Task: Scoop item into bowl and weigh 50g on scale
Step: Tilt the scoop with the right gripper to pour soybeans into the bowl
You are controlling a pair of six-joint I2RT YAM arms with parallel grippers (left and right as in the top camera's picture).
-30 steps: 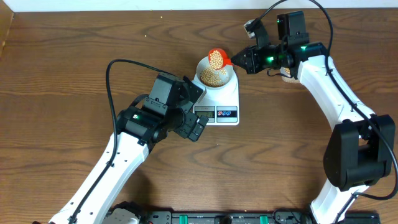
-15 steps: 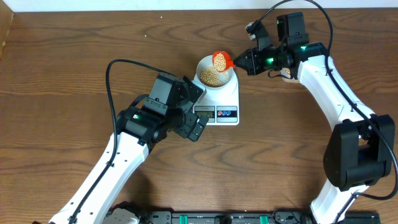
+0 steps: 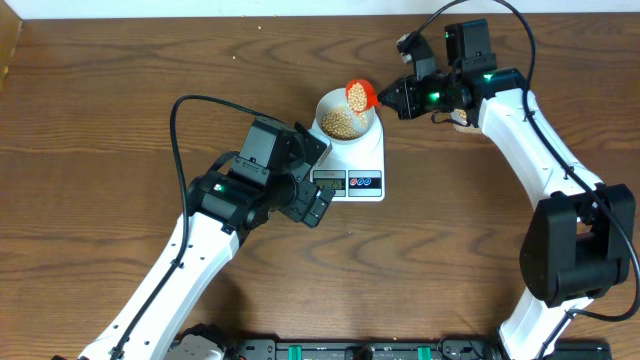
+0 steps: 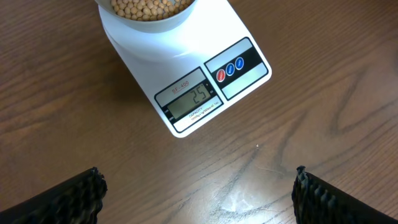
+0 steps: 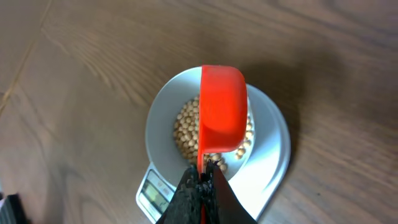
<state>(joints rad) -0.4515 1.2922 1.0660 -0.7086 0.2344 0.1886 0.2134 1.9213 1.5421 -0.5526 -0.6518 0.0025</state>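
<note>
Right gripper [image 5: 202, 179] pinched on handle of orange-red plastic scoop [image 5: 222, 109] over pale round bowl [image 5: 160, 109]. Small tan beans [image 5: 185, 134] judged light, hard, roll-prone; handled via scoop handle only.

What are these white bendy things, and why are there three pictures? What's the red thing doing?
The white bendy things are robot arms, a left arm and a right arm, at a wooden table. One picture looks down from above. The other two come from small cameras on each arm's wrist, so you see that arm's own fingers. On the table sits a white scale, and on it a pale bowl with small tan beans inside. The right fingers pinch the handle of a red scoop, tipped over the bowl. From above you can see beans in the scoop. The left fingers are spread wide and hold nothing. Their camera looks at the scale's little screen, which reads 25.
</note>
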